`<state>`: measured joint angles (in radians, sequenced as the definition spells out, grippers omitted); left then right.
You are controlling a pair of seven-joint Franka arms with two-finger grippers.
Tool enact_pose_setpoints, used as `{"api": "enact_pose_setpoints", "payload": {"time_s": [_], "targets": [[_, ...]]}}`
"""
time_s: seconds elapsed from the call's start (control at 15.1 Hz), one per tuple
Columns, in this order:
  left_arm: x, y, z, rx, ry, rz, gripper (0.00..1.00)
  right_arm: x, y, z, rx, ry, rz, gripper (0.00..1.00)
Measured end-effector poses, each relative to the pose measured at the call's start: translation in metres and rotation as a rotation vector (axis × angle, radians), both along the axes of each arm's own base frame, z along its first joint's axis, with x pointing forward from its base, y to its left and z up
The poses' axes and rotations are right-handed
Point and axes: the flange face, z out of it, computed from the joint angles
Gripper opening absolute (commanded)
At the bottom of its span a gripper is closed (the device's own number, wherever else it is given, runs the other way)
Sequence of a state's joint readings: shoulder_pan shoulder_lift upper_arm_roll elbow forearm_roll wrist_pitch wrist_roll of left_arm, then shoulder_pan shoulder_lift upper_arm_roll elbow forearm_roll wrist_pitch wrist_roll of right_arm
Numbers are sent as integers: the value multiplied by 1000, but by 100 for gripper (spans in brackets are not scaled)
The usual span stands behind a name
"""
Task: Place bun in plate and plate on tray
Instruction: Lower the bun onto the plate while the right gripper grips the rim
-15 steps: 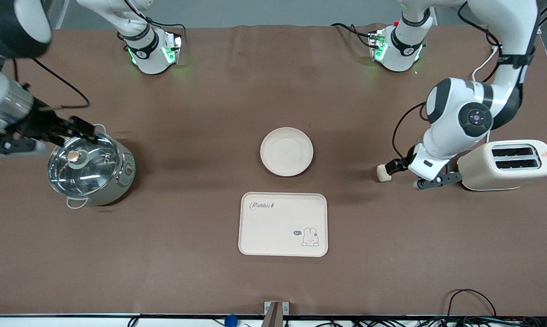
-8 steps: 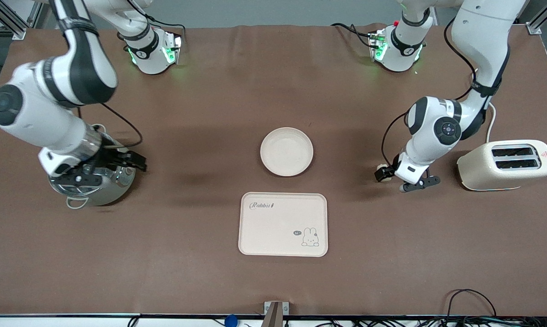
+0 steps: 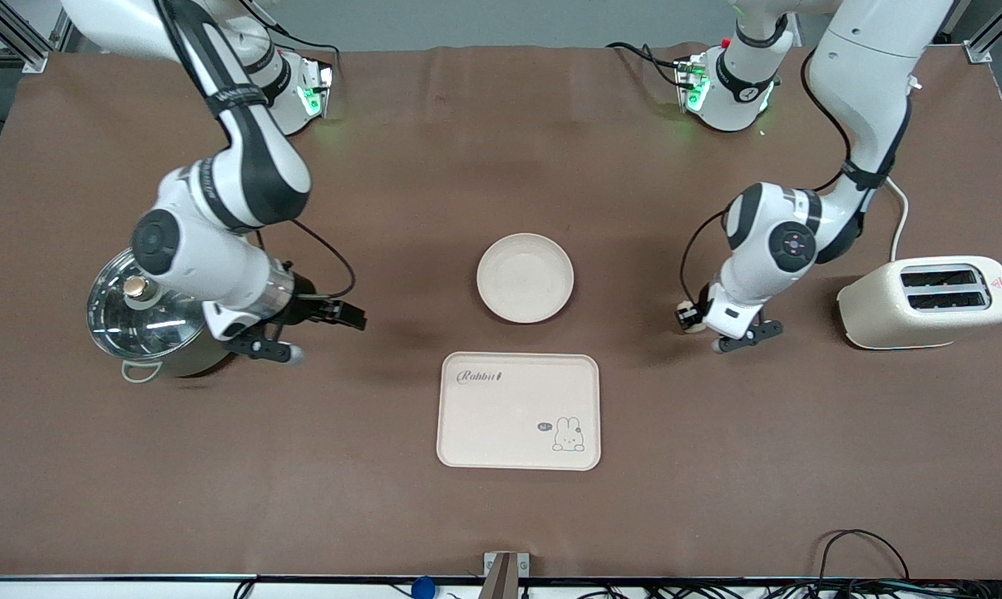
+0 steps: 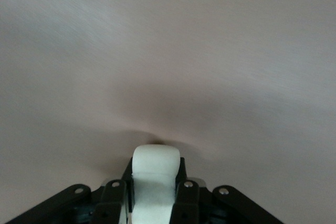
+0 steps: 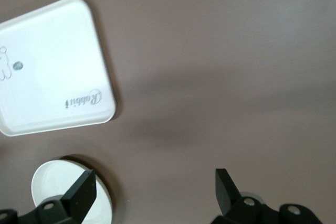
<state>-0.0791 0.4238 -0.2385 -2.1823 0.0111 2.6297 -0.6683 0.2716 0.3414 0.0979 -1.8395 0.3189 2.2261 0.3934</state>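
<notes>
Your left pincer (image 3: 690, 319) grips the bun (image 4: 153, 174); next, carry it over the plate (image 3: 525, 277) mid-counter. Your right pincer (image 5: 155, 190) moves in toward the plate, open.

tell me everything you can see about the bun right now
The bun is a small, pale cream, rounded block with a smooth, matte, bread-like surface. It sits clamped in the left claw, with a black finger against each side, above bare brown tablecloth between the plate and the toaster.
</notes>
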Motion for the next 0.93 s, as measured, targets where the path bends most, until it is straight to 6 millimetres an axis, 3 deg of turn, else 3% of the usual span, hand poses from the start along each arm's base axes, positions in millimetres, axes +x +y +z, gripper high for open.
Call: {"api": "enact_pose_setpoints", "payload": {"time_s": [0.13, 0.4, 0.53, 0.73, 0.93], "targets": [[-4, -44, 17, 6, 33, 39, 27, -12, 37, -17, -1, 5, 21, 100], [-12, -142, 73, 27, 77, 127, 29, -46, 108, -53, -15, 34, 32, 100], [-22, -181, 84, 20, 74, 148, 30, -65, 138, -70, -19, 34, 19, 100], [-32, -225, 69, 12, 93, 193, 35, -94, 172, -95, -39, 63, 57, 100], [-32, -246, 37, 6, 119, 211, 46, -113, 179, -112, -60, 87, 79, 97]]}}
